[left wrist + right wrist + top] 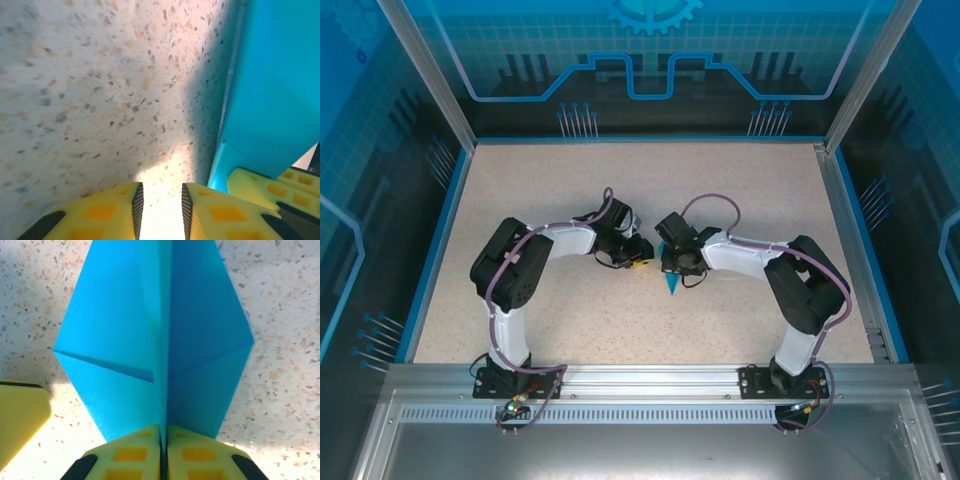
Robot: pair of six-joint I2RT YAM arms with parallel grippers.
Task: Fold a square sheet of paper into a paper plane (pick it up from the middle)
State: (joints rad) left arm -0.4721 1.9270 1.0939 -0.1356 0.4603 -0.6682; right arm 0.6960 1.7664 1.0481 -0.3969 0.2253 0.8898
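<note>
Hidden: in the top view most of the sheet of paper [125, 340] is covered by the two wrists, and a small turquoise tip alone is left showing just near of them.
Cut off: in the left wrist view the sheet is cropped by the right and top edges, so its outline cannot be traced there. In the right wrist view its far point is cut by the top edge.
Hard to make out: whether the sheet's lower edge is touching the tabletop [570, 180] cannot be told.
Left arm [520, 265]: raised from its base at the near left, bent at the elbow, with the forearm laid rightward toward the middle of the tabletop.
Right arm [800, 280]: raised from its base at the near right, bent at the elbow, with the forearm laid leftward so that the two wrists nearly meet.
Left claw [160, 200]: the yellow fingers are held apart, bare speckled surface is seen through the gap, and nothing is gripped. The sheet is just to its right.
Right claw [163, 432]: the yellow fingers are pressed together on the sheet's centre crease at its near end.
Sheet of paper: folded to a kite-like pointed shape, with a flap spread to either side of the crease, at the middle of the tabletop.
</note>
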